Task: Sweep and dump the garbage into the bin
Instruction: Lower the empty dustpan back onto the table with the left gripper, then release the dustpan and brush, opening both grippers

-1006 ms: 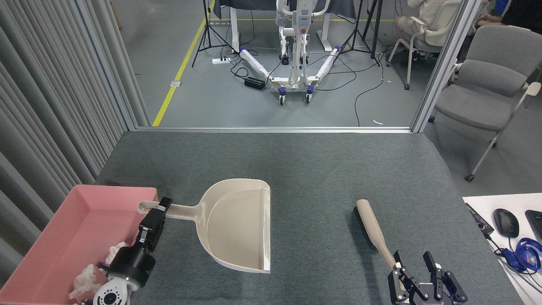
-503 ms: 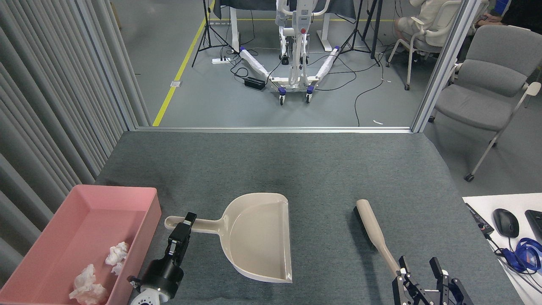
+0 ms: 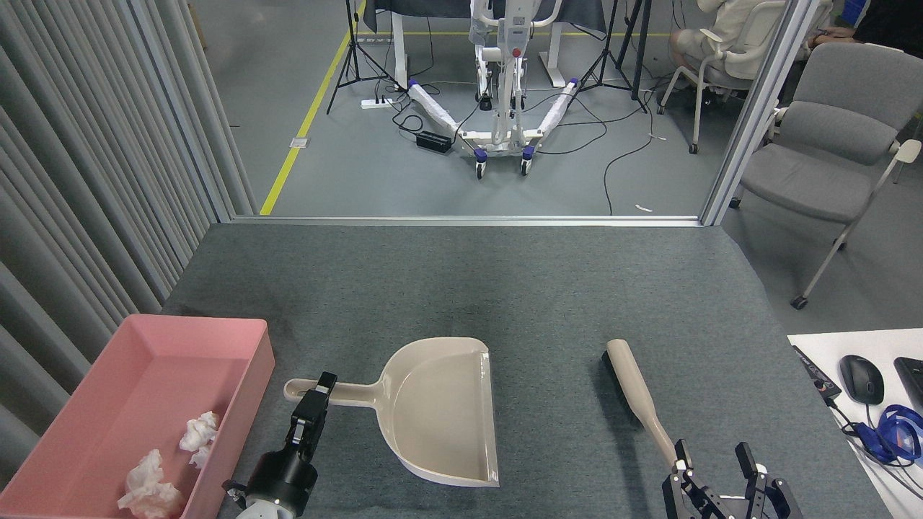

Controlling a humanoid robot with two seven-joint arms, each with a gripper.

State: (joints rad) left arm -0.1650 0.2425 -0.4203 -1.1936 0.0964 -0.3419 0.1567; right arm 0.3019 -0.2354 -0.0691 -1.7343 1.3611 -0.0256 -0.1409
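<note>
Garbage (image 3: 173,461): crumpled white tissue wads lying inside the bin (image 3: 101,404), toward its near end, two clusters close together. Bin is a shallow pink tub at the bench's near-left corner, one long wall running just beside the dustpan's handle end.

Left claw (image 3: 317,396) reaches up from the bottom edge, just right of the bin. Black fingers pinched on the dustpan (image 3: 440,418) handle close to its looped end. Forearm slopes forward and slightly right; wrist barrel sits low in view. Dustpan is held above the bench, beige, open mouth facing right, empty as far as visible.

Right claw (image 3: 717,465) enters at the bottom edge, well right of the bin. Fingers spread wide, holding nothing; one finger tip sits right at the end of the brush (image 3: 638,393) handle. Whether it touches, cannot tell. Brush lies flat, beige handle angled toward the claw, dark bristle head at the far end.

Bench (image 3: 505,288): grey felt-like covering, bare across its whole far half beyond the bin. Far edge has a metal strip. Grey ribbed curtain panels run along the bench's left side behind the bin.

Beyond the bench: grey floor, yellow line, white wheeled frame, cables, tripods. Grey chair (image 3: 829,144) off the right side. White side table (image 3: 815,342) at the right corner with a black mouse (image 3: 862,378) and coiled blue cable.

Open felt between dustpan and brush.
</note>
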